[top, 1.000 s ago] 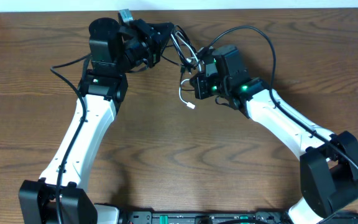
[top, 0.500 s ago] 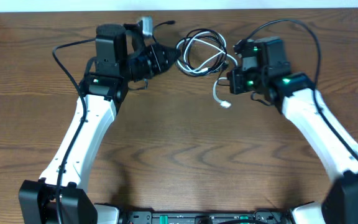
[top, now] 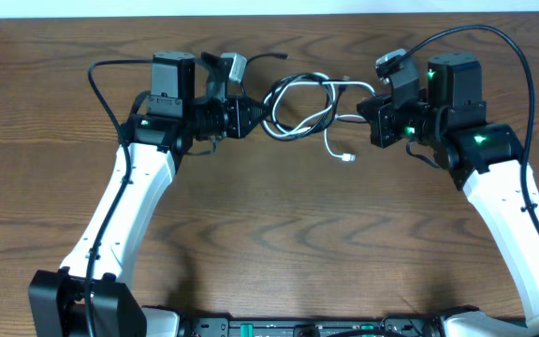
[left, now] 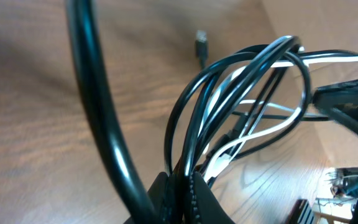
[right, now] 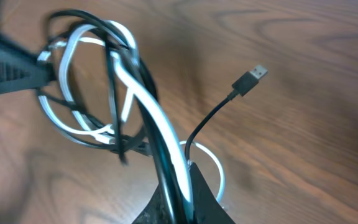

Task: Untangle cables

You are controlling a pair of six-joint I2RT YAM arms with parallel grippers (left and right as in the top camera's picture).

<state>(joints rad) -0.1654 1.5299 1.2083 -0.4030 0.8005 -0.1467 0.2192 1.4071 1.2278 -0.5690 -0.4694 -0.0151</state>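
Observation:
A black cable (top: pixel 293 94) and a white cable (top: pixel 309 119) hang looped together in the air between my two grippers, at the far middle of the table. My left gripper (top: pixel 262 116) is shut on the left end of the bundle (left: pixel 229 112). My right gripper (top: pixel 368 108) is shut on the right end, black and white strands side by side (right: pixel 143 99). A white plug end (top: pixel 348 157) dangles below the bundle. A black USB plug (right: pixel 252 78) sticks out in the right wrist view, and a small black plug (left: pixel 202 42) shows in the left wrist view.
The wooden table (top: pixel 269 243) lies under both arms. A thick black arm wire (left: pixel 98 106) crosses the left wrist view. Another arm wire (top: pixel 494 42) arcs over the right arm. The table's far edge meets a white wall.
Both grippers moved, the left one downward and the right one rightward. The tangled loops got stretched out between them and shifted toward the table's middle.

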